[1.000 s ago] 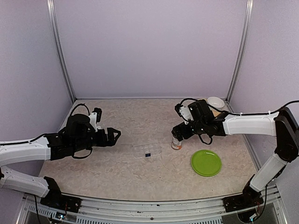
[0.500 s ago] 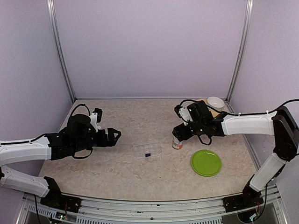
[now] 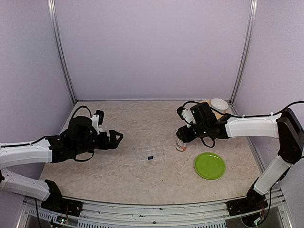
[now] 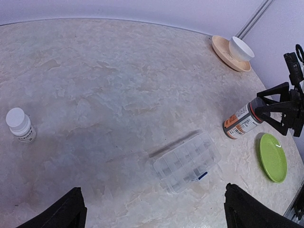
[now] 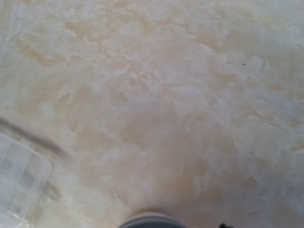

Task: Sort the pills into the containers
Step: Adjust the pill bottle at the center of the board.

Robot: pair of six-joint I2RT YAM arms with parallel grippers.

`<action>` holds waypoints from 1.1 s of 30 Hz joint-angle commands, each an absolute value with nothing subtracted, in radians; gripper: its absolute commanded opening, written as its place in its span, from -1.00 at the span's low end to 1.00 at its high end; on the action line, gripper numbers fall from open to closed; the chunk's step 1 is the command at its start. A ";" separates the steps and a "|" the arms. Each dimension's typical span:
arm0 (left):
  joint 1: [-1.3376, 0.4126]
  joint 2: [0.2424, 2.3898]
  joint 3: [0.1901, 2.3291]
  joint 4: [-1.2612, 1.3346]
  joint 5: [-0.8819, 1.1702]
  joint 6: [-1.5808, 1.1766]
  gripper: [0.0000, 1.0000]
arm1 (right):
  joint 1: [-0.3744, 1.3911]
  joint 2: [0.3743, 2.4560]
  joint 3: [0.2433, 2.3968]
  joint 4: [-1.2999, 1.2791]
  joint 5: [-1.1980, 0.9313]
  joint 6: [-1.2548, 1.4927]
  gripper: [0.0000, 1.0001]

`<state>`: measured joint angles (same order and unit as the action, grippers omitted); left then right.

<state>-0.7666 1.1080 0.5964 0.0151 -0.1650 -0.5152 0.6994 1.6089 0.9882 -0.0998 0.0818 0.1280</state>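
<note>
I seem to be in a lab test cell: lilac walls [image 3: 152, 47] and aluminium posts [image 3: 61, 52] enclose my marbled table [image 3: 142, 175].

marbled table [image 3: 128, 123] with pill box [image 3: 149, 153], orange bottle [image 3: 180, 146], green plate [image 3: 209, 165]

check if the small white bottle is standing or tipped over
Standing. In the left wrist view the white bottle sits on its base on the table, round cap on top.

Clear pill box [image 3: 149, 153] lies flat on the table [image 3: 118, 168], blue piece [image 3: 150, 157] at its edge.
</note>
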 commanded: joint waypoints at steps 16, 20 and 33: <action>-0.775 1.131 0.584 0.063 -0.150 -0.516 0.98 | 0.571 1.662 1.075 -0.051 0.072 0.092 0.17; -0.775 1.143 0.588 0.066 -0.148 -0.513 0.98 | 0.563 1.682 1.105 -0.050 0.051 0.088 0.26; -0.782 1.239 0.633 0.067 -0.081 -0.398 0.98 | 0.574 1.584 1.121 -0.125 -0.087 0.034 0.77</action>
<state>-0.7742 1.1938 0.5961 0.0448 -0.1402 -0.4767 0.5713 1.6676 1.0988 -0.0933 -0.0086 0.0700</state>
